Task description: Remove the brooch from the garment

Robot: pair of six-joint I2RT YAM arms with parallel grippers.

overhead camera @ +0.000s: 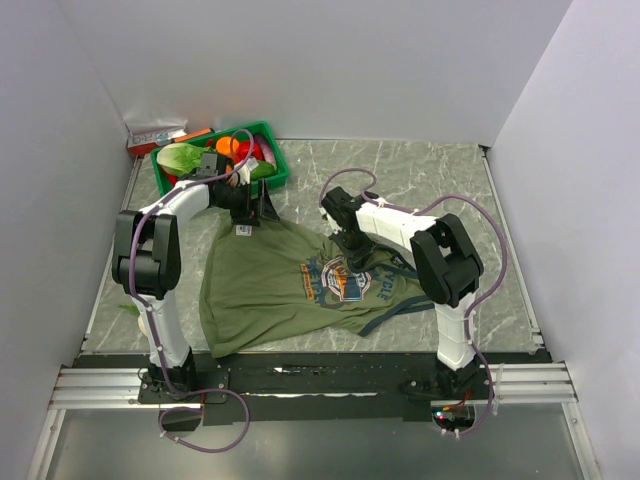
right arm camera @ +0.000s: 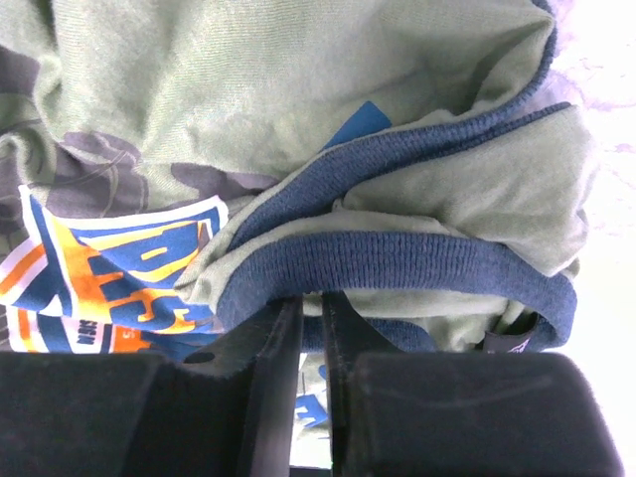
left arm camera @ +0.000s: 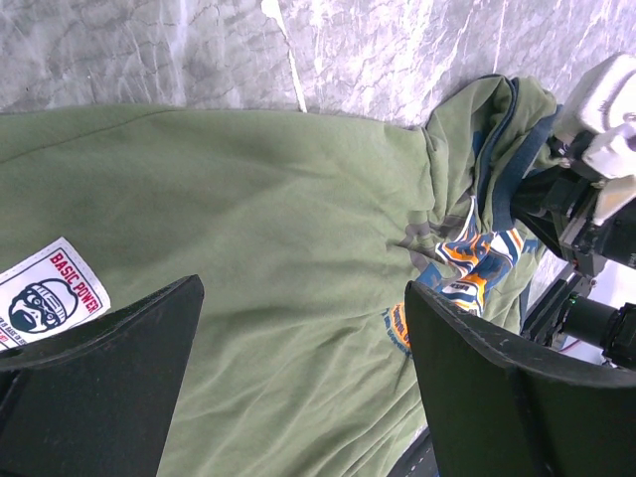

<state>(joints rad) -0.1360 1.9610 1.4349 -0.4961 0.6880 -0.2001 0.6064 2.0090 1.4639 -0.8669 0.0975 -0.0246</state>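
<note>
The olive-green garment [overhead camera: 270, 290] lies spread on the table with its orange-and-blue graphic [overhead camera: 340, 280] near the right arm. My right gripper [overhead camera: 352, 250] is down at the navy neckline. In the right wrist view its jaws [right arm camera: 311, 298] stand almost together, the tips tucked under a bunched fold of navy trim [right arm camera: 397, 263] and olive cloth. My left gripper [left arm camera: 303, 288] hangs open over plain green fabric [left arm camera: 278, 199], next to the white label [left arm camera: 45, 293]. The brooch is hidden in every view.
A green basket [overhead camera: 278, 172] of vegetables stands at the back left, right behind my left gripper [overhead camera: 250, 205]. A red-and-white box [overhead camera: 155, 135] sits against the back wall. White walls close in the marble table [overhead camera: 430, 170] on three sides.
</note>
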